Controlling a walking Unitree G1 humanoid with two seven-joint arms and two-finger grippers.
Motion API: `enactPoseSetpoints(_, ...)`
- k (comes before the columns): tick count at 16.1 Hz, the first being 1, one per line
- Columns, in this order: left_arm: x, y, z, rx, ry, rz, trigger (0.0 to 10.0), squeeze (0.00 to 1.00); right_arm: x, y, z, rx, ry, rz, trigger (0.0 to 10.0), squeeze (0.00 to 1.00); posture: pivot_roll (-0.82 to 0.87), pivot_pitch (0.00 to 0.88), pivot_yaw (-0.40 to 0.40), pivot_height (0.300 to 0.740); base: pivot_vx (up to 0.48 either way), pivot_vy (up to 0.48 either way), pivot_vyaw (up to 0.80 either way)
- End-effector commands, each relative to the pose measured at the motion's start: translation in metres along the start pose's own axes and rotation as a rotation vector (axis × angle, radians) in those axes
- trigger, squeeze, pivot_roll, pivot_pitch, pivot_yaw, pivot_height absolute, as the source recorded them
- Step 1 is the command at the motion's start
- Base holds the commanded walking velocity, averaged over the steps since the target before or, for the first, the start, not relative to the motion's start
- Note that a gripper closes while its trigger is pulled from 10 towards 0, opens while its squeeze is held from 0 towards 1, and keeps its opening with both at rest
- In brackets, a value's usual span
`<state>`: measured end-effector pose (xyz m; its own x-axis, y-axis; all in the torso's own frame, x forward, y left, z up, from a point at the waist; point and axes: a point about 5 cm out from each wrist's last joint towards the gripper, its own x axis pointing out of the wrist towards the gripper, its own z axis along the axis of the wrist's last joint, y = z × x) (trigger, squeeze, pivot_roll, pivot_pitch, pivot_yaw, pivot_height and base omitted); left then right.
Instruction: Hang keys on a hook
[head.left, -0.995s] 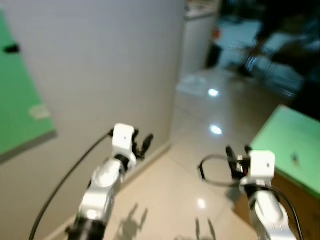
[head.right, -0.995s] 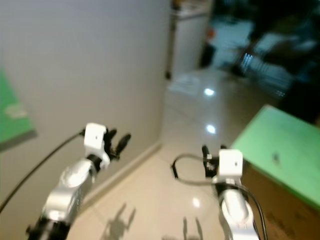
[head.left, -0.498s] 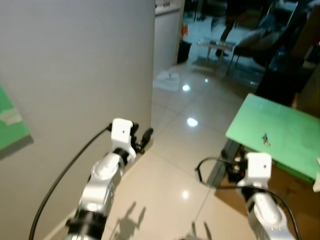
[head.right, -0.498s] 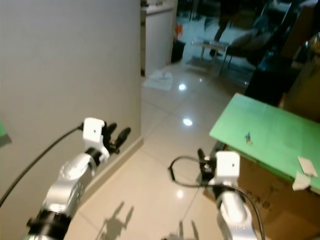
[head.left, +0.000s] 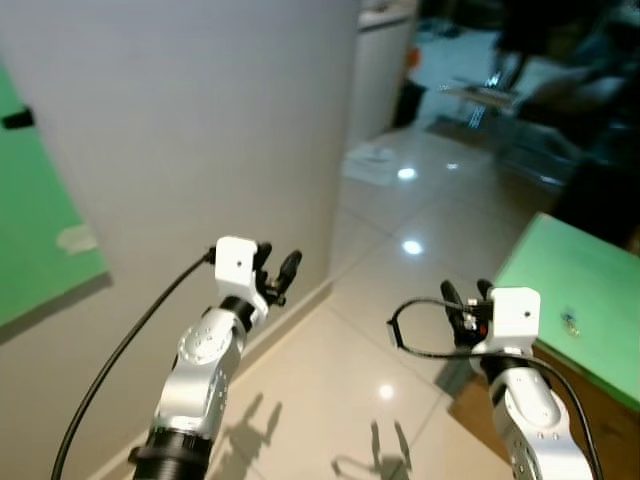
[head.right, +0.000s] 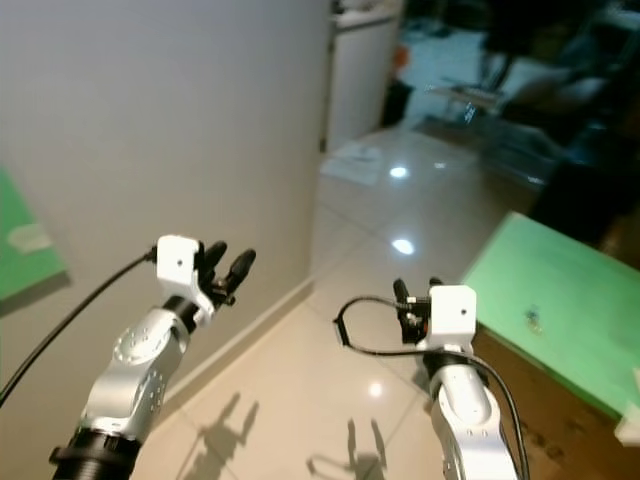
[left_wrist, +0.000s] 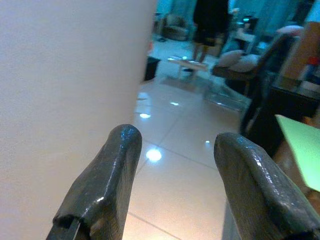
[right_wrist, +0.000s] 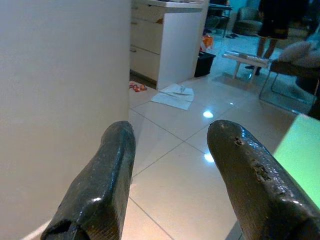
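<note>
Green tabletop (head.right: 560, 300) carries the keys (head.right: 533, 319), lying right of and nearest the right hand (head.right: 415, 305); both hands spread, empty.

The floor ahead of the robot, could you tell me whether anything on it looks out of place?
Yes: a crumpled white sheet lies loose on the tiled floor near the white cabinet, with small reddish scraps beside it. They look like dropped litter.

arms: silver, jointed | wrists: white camera blocks | claws: two black fingers | cables: black
</note>
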<state>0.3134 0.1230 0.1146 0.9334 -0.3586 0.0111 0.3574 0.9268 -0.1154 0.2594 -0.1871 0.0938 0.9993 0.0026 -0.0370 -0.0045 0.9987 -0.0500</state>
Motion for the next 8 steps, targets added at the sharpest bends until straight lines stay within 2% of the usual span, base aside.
enactPoseSetpoints(1,0.000,-0.004,0.001,-0.002,-0.006,-0.006,10.0,0.00,0.002,-0.001,-0.001,-0.008,0.011,-0.018,10.0,0.25,-0.11,0.000,-0.049,0.740,0.000,0.000,0.00)
enactPoseSetpoints(2,0.001,-0.004,0.000,0.000,-0.002,-0.002,10.0,0.00,0.003,0.000,-0.001,-0.001,0.023,-0.019,10.0,0.25,-0.11,0.000,-0.046,0.740,0.000,0.000,0.00)
enactPoseSetpoints(4,0.005,0.000,0.002,0.015,0.004,-0.006,10.0,0.00,0.010,0.007,0.003,0.006,-0.012,0.009,10.0,0.24,-0.11,0.000,-0.012,0.740,0.000,0.000,-0.67)
enactPoseSetpoints(6,0.008,-0.001,0.004,0.022,0.012,-0.025,10.0,0.00,0.012,0.005,0.006,0.034,-0.036,-0.038,10.0,0.22,-0.14,0.000,-0.004,0.740,0.000,0.000,-0.62)
enactPoseSetpoints(7,0.008,-0.005,0.000,-0.031,0.025,-0.058,10.0,0.00,0.011,0.002,0.009,0.018,-0.049,-0.063,10.0,0.22,-0.14,0.000,-0.008,0.740,0.000,0.000,-0.62)
enactPoseSetpoints(8,0.004,-0.016,-0.007,-0.040,0.042,-0.096,10.0,0.00,0.010,-0.004,0.010,0.031,-0.032,-0.103,10.0,0.23,-0.15,0.000,-0.012,0.740,0.000,0.000,-0.61)
